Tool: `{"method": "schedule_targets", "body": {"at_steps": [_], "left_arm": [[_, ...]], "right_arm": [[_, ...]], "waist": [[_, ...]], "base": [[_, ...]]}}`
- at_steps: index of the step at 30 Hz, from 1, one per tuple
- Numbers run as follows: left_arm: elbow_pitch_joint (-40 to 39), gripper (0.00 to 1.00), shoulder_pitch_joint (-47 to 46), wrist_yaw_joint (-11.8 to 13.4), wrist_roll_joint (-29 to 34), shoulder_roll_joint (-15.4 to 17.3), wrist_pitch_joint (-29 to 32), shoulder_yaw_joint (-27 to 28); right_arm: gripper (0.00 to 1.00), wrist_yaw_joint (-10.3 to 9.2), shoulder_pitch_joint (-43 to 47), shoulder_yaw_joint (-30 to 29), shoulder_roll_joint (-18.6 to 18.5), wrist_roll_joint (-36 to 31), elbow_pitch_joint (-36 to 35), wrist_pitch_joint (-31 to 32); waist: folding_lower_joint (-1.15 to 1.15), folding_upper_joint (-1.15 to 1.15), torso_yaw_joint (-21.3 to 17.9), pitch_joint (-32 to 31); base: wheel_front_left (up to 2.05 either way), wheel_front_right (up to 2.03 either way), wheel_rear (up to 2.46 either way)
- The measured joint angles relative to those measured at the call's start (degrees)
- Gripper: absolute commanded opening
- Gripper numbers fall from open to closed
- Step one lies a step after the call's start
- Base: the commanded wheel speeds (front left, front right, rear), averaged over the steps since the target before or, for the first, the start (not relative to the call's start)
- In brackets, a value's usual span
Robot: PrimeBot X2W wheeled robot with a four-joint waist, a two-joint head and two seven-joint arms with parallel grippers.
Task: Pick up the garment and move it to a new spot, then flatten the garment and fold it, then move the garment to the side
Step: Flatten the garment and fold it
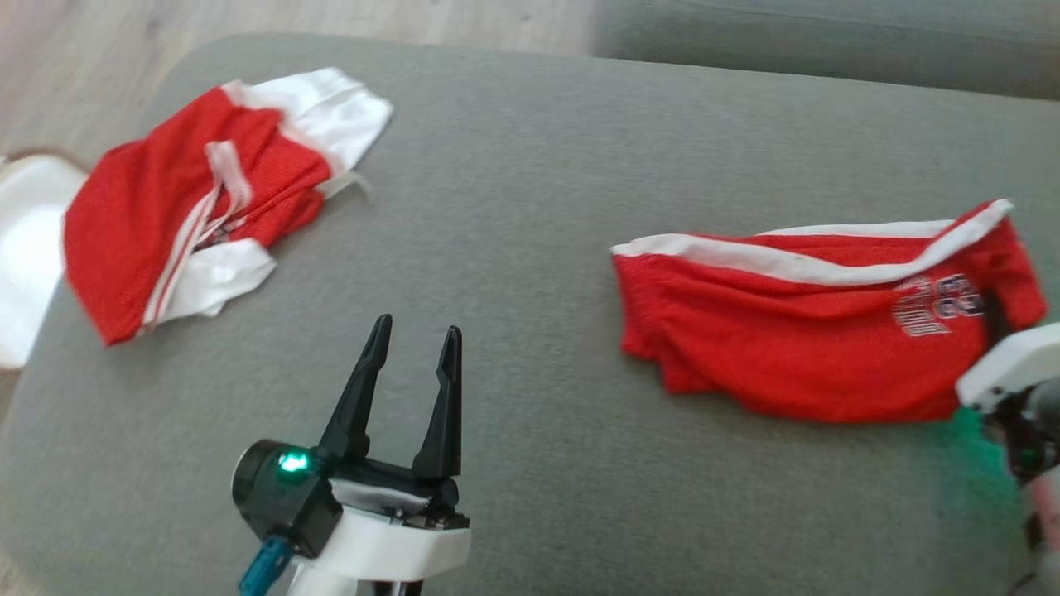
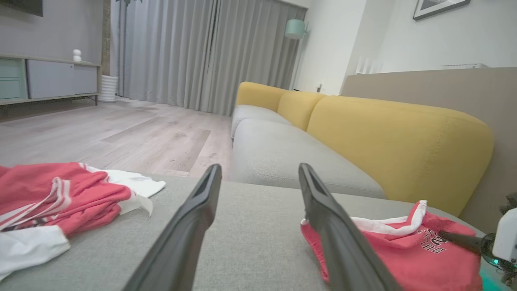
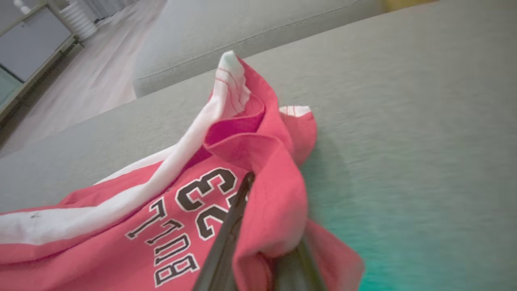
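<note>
Right gripper (image 3: 266, 226) clamped on a fold of the red garment (image 1: 795, 331), which lies on the right side of the grey cushion (image 1: 513, 165). Left gripper (image 1: 414, 329) fully open, empty, above bare cushion. Second red-and-white garment (image 1: 182, 215) at far left

garment (image 1: 795, 331) | red mesh, white edge band, black-outlined lettering with "23" | spread mostly flat, rumpled | one end bunched and raised, pinched between the right gripper (image 3: 262, 210) fingers | well apart from the left gripper (image 1: 414, 335) fingertips, on their right
</note>
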Motion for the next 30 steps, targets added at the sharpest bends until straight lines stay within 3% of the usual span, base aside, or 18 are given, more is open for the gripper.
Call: {"method": "schedule_targets", "body": {"at_steps": [6, 13, 21, 30], "left_arm": [[0.1, 1.00, 0.0, -0.6, 0.2, 0.0, 0.0, 0.5], [1.2, 1.00, 0.0, -1.2, 0.2, 0.0, 0.0, 0.4], [2.4, 1.00, 0.3, -1.6, 0.2, 0.0, 0.0, 0.3], [2.8, 1.00, 2.3, -1.5, -0.1, 0.0, 0.0, -0.3]], "right_arm": [[0.00, 0.00, 1.1, -0.9, -4.5, 0.0, 0.2, -1.5], [0.00, 0.00, 2.1, -0.5, -4.3, 0.6, -1.7, -4.0], [0.00, 0.00, 2.6, 3.1, 1.4, 8.6, -14.6, -2.7], [0.00, 0.00, 9.4, 10.5, 9.2, 7.9, -25.6, 1.5]], "waist": [[0.00, 0.00, -4.6, -0.7], [0.00, 0.00, -7.3, -1.4], [0.00, 0.00, -6.3, -3.5], [-0.01, 0.00, -2.7, -5.6]], "base": [[0.00, 0.00, 0.00], [0.00, 0.00, 0.00], [0.00, 0.00, 0.00], [0.00, 0.00, 0.00]]}}
